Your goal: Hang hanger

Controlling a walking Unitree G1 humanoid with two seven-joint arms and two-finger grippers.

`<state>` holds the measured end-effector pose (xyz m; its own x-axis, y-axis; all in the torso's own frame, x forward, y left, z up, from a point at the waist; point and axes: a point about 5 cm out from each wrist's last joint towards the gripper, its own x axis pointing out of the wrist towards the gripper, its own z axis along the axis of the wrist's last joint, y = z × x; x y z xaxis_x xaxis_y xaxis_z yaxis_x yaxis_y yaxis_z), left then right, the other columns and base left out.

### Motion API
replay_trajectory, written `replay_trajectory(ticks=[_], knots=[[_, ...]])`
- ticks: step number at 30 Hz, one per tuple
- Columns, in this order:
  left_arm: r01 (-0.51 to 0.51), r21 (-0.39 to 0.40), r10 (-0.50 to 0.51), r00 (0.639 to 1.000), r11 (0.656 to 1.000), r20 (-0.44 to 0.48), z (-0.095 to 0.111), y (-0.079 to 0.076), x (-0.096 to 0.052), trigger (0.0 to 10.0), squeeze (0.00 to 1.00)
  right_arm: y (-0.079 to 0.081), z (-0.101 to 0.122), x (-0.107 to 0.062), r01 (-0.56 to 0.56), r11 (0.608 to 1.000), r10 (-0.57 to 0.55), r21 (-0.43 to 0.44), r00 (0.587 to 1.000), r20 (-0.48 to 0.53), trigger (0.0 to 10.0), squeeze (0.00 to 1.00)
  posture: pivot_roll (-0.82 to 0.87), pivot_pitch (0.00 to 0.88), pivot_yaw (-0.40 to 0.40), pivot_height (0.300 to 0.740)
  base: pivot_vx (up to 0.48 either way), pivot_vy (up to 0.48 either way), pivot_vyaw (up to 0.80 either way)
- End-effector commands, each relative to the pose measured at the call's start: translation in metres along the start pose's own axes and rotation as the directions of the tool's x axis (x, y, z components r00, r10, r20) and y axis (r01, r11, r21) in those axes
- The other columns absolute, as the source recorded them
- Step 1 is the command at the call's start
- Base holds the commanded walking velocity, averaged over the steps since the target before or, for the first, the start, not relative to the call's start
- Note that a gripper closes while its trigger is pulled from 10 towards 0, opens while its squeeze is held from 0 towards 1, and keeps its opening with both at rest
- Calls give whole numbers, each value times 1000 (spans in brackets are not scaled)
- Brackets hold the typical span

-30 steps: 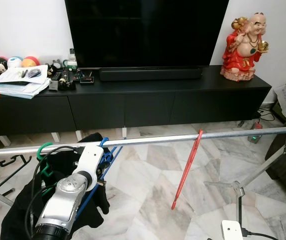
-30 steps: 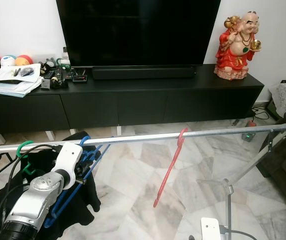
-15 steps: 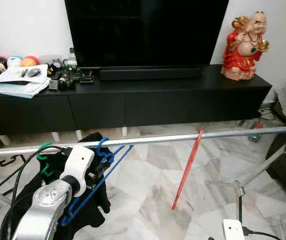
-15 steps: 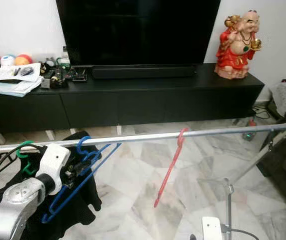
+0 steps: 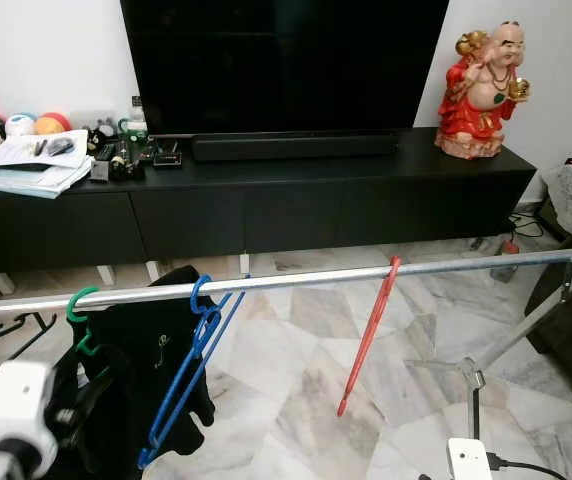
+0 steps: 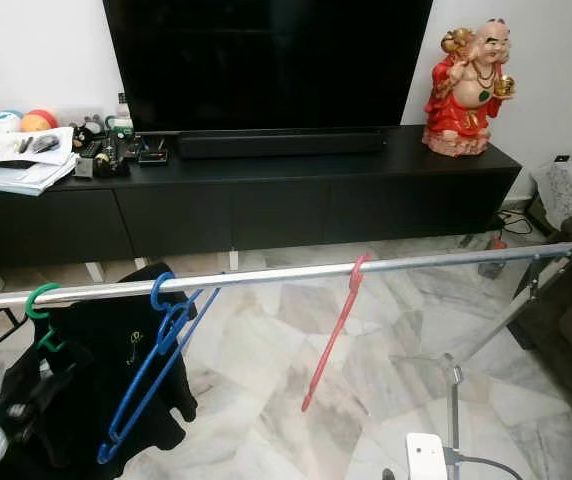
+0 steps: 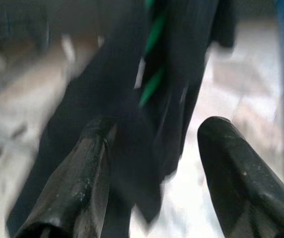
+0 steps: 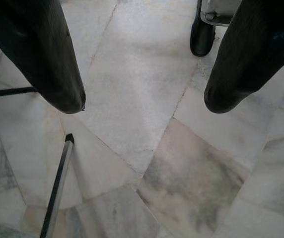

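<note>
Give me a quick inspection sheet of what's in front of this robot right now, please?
Surface: marble floor.
Job's things: blue hanger hooked on the metal rail, free of both claws; red hanger and green hanger with a black garment also on it.
Clutter: papers and small items on the black TV cabinet.
Grippers: left claw open, facing the garment; right claw open over the floor.
Cables: nothing seen on the rail.
Surroundings: TV, red figurine.
</note>
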<state>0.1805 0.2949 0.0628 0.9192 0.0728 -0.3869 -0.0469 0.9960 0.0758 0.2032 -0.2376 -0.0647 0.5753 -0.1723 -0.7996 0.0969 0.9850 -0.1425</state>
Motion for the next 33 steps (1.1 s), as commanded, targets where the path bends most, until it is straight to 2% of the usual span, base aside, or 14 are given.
replay_trajectory(ticks=[1, 2, 3, 5, 7, 8, 9, 12, 15, 18, 20, 24, 29, 33], knots=[[0, 1, 0, 998, 1000, -65, -17, -3, -1, 10000, 0, -7, -2, -1, 11, 1000, -11, -11, 1000, -9, 10000, 0, 121, 32, -66, 740, 0, 0, 0], [-29, 16, 31, 987, 999, -160, -49, -4, -4, 10000, 0, -11, -3, -1, 9, 1000, -10, -24, 1000, -9, 10000, 0, 114, 38, -80, 740, 0, 0, 0], [-50, -4, 48, 977, 999, -209, -66, -5, -5, 10000, 0, -14, -4, -2, 7, 999, -7, -36, 1000, -9, 10000, 0, 113, 39, -82, 740, 0, 0, 0], [-73, -31, 64, 970, 997, -235, -76, -5, -5, 10000, 0, -16, -4, -2, 7, 999, -7, -39, 1000, -9, 10000, 0, 106, 37, -89, 740, 0, 0, 0], [-81, -23, 64, 903, 996, -425, -124, -20, -8, 10000, 0, -24, -7, -4, 1, 999, -1, -53, 1000, -4, 10000, 0, 101, 39, -103, 740, 0, 0, 0], [-81, -23, 64, 903, 996, -425, -124, -20, -8, 10000, 0, -24, -7, -4, 1, 999, -1, -53, 1000, -4, 10000, 0, 101, 39, -103, 740, 0, 0, 0], [-50, -8, 40, 878, 999, -477, -136, -29, -10, 10000, 0, -27, -9, -5, -2, 999, 1, -49, 1000, -4, 10000, 0, 99, 38, -105, 740, 0, 0, 0], [5, 29, 12, 841, 1000, -540, -151, -43, -9, 10000, 0, -33, -14, -6, 3, 1000, -3, -11, 1000, 4, 10000, 0, 80, 37, -98, 740, 0, 0, 0], [40, 59, 1, 818, 997, -575, -158, -51, -7, 10000, 0, -35, -19, -8, 15, 999, -15, 34, 1000, 7, 10000, 0, 81, 35, -83, 740, 0, 0, 0], [145, 135, -40, 814, 980, -580, -157, -60, 1, 10000, 0, -32, -26, -8, 42, 992, -42, 120, 999, -1, 10000, 0, 87, 20, -66, 740, 0, 0, 0], [129, 127, -35, 824, 984, -565, -152, -59, 7, 10000, 0, -30, -26, -8, 36, 990, -36, 133, 999, 0, 10000, 0, 78, 19, -65, 740, 0, 0, 0], [118, 126, -29, 832, 985, -555, -144, -62, 21, 10000, 0, -19, -20, -6, -20, 996, 19, 84, 1000, 9, 10000, 0, 67, 16, -80, 740, 0, 0, 0], [119, 100, -47, 843, 988, -536, -135, -74, 36, 10000, 0, 4, -15, -3, -25, 988, 22, 150, 1000, 19, 10000, 0, 51, 0, -31, 740, 0, 0, 0], [139, 94, -68, 840, 986, -538, -133, -79, 39, 10000, 0, 11, -13, -2, -19, 977, 14, 214, 1000, 27, 10000, 0, 43, 0, -5, 740, 0, 0, 0]])
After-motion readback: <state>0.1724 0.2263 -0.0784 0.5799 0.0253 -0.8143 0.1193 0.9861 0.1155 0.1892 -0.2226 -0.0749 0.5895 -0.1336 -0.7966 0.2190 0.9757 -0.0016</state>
